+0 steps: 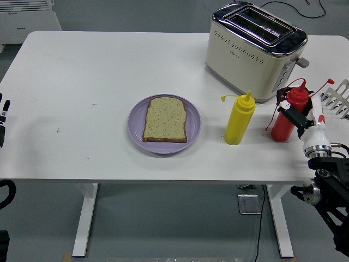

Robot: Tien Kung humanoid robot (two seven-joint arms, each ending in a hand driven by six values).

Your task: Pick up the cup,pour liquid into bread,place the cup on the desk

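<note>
The right hand is gripping the red squeeze bottle, its dark fingers wrapping around the body while the bottle is held in the air near the right edge of the white tabletop, just in front of the cream toaster. A yellow squeeze bottle is standing to its left. The bread slice is lying on a purple plate mid-table. The left hand is resting at the left edge; its fingers cannot be made out.

My right hand of black and white hard plastic touches the smooth red plastic bottle, near the glossy yellow plastic bottle, the shiny chrome-topped cream toaster and the matt white tabletop.
</note>
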